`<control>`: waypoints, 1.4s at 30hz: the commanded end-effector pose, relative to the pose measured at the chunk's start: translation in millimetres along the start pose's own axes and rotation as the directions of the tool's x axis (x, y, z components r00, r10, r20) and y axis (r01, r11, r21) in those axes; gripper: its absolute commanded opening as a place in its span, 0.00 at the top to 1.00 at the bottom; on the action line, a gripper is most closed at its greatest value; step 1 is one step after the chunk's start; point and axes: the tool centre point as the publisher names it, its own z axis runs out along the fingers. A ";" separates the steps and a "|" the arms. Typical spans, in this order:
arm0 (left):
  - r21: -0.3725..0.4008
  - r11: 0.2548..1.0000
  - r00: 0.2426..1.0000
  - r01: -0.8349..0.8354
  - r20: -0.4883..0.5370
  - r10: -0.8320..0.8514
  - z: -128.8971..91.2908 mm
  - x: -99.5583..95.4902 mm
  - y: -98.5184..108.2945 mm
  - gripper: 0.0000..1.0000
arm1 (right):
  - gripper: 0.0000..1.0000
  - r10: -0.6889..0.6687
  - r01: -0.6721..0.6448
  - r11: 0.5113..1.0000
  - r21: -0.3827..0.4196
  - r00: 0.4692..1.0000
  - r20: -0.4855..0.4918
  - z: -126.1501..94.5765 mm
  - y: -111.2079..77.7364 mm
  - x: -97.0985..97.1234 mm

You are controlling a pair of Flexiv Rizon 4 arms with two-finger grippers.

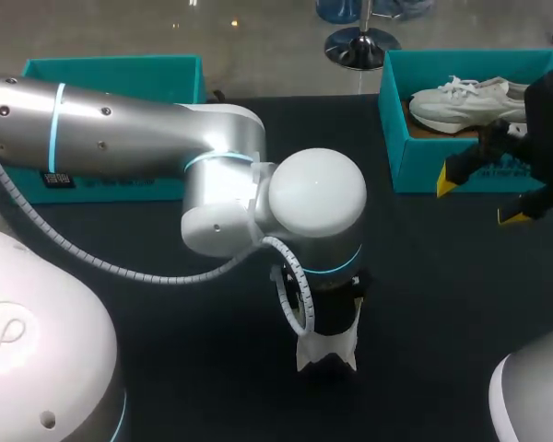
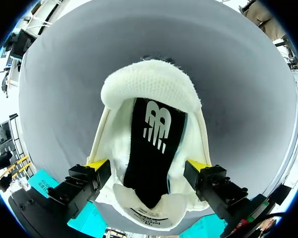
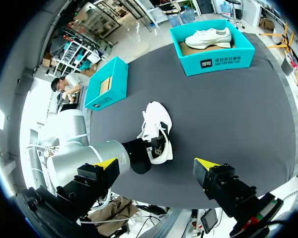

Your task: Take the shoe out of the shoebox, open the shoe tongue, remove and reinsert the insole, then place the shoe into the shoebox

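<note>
The shoe (image 2: 149, 87) sits out at the tabletop's (image 1: 442, 304) middle, insole (image 2: 149, 163) inside. Returning it to the shoebox (image 1: 111, 63) remains. The left hand (image 2: 148, 165) straddles it, but I cannot tell if it is grasping. The right hand (image 1: 479, 201) hangs released.

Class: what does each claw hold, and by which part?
The left claw grips the white shoe by its sides near the heel; right claw holds nothing.

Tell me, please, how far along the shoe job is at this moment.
Done: the shoe is out of the box, on the table. In hand: the left gripper clasps its heel from both sides, the black insole inside; the right gripper hangs open by the right shoebox. Left, judging by that: insole out and back, then reboxing; whether the tongue is open I cannot tell.
</note>
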 end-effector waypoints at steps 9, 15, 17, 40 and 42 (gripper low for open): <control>0.001 0.999 0.999 -0.034 -0.003 0.034 -20.9 4.4 3.8 0.00 | 0.00 0.001 -0.001 1.000 0.006 1.000 0.004 0.3 2.9 1.9; -0.005 0.999 0.999 -0.043 -0.019 0.042 -33.4 8.4 11.1 0.00 | 0.00 0.001 -0.001 1.000 0.006 1.000 0.004 0.3 2.9 1.9; -0.008 0.999 0.999 -0.045 -0.022 0.045 -39.5 8.7 14.5 0.00 | 0.00 0.001 -0.001 1.000 0.006 1.000 0.004 0.3 2.9 1.9; 0.154 0.979 0.991 -0.131 -0.011 0.134 -101.3 18.2 63.1 1.00 | 0.00 0.001 -0.001 1.000 0.006 1.000 0.004 0.3 2.9 1.9; 0.179 0.973 0.988 -0.148 -0.006 0.151 -100.0 18.2 66.6 1.00 | 0.00 0.001 -0.001 1.000 0.006 1.000 0.004 0.3 2.9 1.9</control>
